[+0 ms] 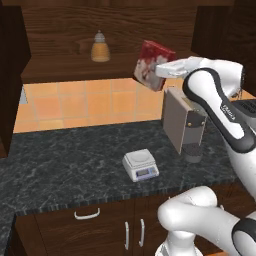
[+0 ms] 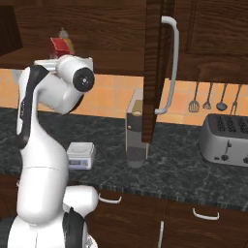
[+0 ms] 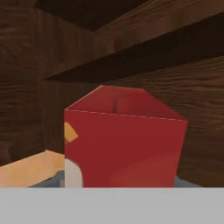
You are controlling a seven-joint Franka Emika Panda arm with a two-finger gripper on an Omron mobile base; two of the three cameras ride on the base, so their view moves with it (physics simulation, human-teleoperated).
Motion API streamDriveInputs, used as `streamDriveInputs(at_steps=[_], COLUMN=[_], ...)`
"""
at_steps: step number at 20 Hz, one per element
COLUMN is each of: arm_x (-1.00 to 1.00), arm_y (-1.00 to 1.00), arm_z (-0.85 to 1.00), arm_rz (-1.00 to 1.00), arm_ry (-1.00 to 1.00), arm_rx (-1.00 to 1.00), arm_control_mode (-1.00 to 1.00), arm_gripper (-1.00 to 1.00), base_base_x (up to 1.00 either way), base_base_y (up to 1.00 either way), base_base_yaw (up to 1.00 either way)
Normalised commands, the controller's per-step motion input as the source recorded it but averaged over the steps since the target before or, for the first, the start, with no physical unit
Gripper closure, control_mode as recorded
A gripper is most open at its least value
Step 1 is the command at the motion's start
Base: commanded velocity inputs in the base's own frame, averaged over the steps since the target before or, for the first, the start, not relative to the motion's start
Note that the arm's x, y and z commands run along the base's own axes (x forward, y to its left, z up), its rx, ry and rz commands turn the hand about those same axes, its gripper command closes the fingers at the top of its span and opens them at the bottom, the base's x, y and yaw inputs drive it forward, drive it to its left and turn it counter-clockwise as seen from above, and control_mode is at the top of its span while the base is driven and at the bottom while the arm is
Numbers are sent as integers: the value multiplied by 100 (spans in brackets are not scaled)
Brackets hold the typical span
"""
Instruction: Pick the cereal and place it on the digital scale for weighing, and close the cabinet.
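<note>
The cereal [image 1: 151, 64], a red box with a white and pinkish picture, hangs tilted in the air just in front of the cabinet shelf [image 1: 75, 71]. My gripper [image 1: 160, 70] is shut on it from the right. In the hand view the cereal [image 3: 122, 140] sits close up, with dark wood behind it. In the right base view my arm hides part of the cereal [image 2: 59, 47]. The digital scale [image 1: 141, 165] [image 2: 81, 155] stands on the dark counter, below and a little left of the box. The cabinet is open, its right door [image 2: 154, 72] swung out, edge on to the right base view.
An amber bottle [image 1: 100, 47] stands on the shelf left of the box. The grey coffee machine [image 1: 182, 122] [image 2: 135, 131] stands on the counter under my arm. Further right are a toaster [image 2: 225, 140] and hanging utensils [image 2: 208, 97]. The open left door [image 1: 10, 75] juts out.
</note>
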Motion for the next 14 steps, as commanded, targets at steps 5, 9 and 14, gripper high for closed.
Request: streamDriveInputs(at_steps=[5, 9, 14], arm_x=[0, 0, 3], arm_y=[8, 5, 2], arm_z=[-100, -96, -70], arm_rz=[31, 21, 10], arm_ry=[-9, 0, 0], arm_rx=[-19, -18, -11], arm_control_mode=[-100, -100, -100], arm_gripper=[100, 100, 100], base_base_x=[0, 0, 0], base_base_y=[0, 0, 0], base_base_yaw=[0, 0, 0])
